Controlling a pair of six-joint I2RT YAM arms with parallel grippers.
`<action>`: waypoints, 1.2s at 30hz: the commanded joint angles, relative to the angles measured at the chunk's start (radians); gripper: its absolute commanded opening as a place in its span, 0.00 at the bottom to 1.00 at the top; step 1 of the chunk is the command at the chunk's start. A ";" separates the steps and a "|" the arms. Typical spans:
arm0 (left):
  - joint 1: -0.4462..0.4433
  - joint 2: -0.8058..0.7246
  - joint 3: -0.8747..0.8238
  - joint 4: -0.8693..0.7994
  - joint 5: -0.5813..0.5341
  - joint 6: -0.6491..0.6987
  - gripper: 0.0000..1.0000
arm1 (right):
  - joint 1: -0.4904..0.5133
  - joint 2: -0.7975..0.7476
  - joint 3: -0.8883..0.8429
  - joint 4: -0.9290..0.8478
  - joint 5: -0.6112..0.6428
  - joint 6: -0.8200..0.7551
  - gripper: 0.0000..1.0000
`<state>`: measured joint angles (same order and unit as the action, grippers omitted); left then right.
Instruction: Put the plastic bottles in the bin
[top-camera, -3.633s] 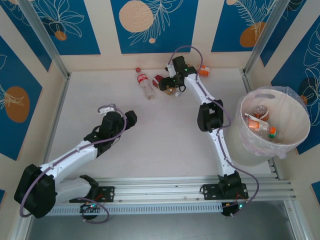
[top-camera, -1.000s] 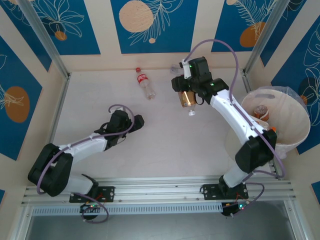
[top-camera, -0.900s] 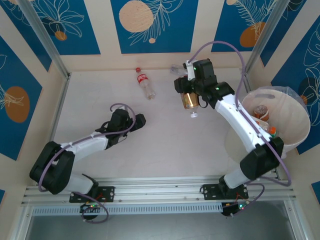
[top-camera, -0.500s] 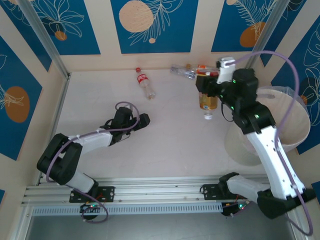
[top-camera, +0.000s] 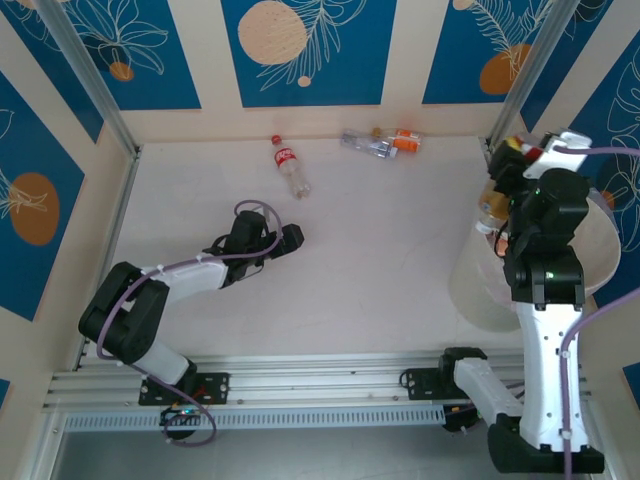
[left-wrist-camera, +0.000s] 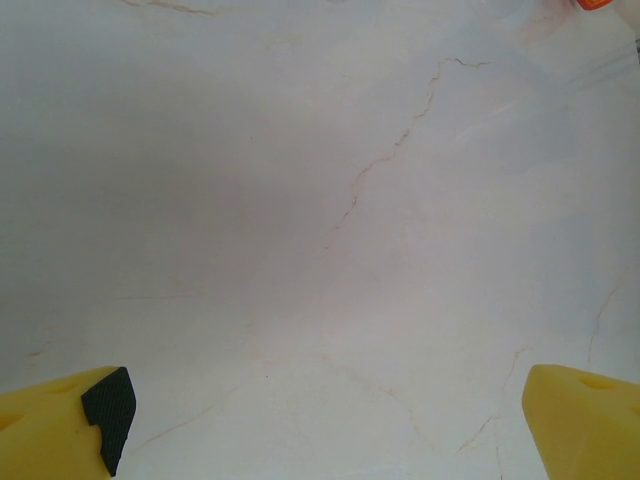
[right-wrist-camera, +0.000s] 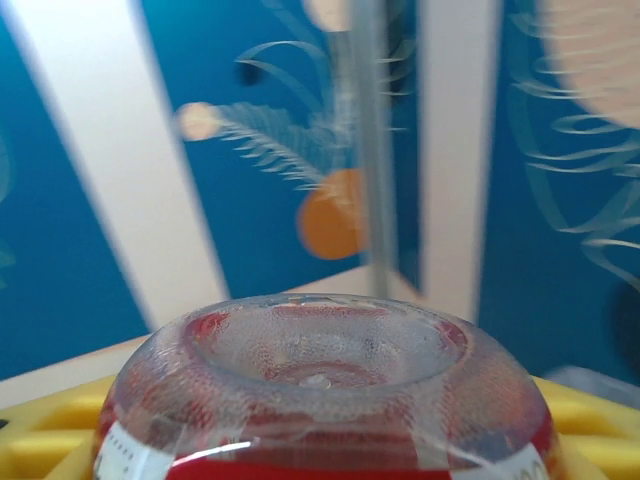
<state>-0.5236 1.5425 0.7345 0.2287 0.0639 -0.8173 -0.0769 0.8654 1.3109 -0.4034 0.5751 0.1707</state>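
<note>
Clear dimpled plastic with a red label: the base of a bottle (right-wrist-camera: 320, 370) sits between the right gripper's (right-wrist-camera: 320, 450) yellow fingers (right-wrist-camera: 595, 420), part-closed around it, high at the left rim of the round, pale, bag-lined bin (top-camera: 468, 290). The left gripper (left-wrist-camera: 320, 420) gapes wide and empty, low over the veined, marble-look table (left-wrist-camera: 300, 200). One red-capped bottle (top-camera: 290, 166) lies far-centre, and at least two more bottles (top-camera: 368, 144) lie by the far wall.

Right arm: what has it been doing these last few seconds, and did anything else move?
The right gripper lifted a bottle from the back and swung it right to the bin. The left gripper crept slightly right, open. The red-capped bottle stayed put.
</note>
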 joint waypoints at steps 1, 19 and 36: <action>0.011 0.019 0.035 0.021 0.019 0.004 1.00 | -0.104 -0.008 -0.033 0.081 0.109 -0.003 0.56; 0.012 0.097 0.135 -0.023 0.079 0.015 1.00 | -0.388 0.032 -0.156 -0.129 0.340 0.098 0.82; 0.011 0.116 0.133 -0.013 0.084 -0.013 1.00 | -0.361 0.051 -0.118 -0.207 0.109 0.137 0.92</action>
<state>-0.5236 1.6360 0.8486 0.2180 0.1268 -0.8181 -0.4435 0.8814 1.1717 -0.5907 0.7628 0.2821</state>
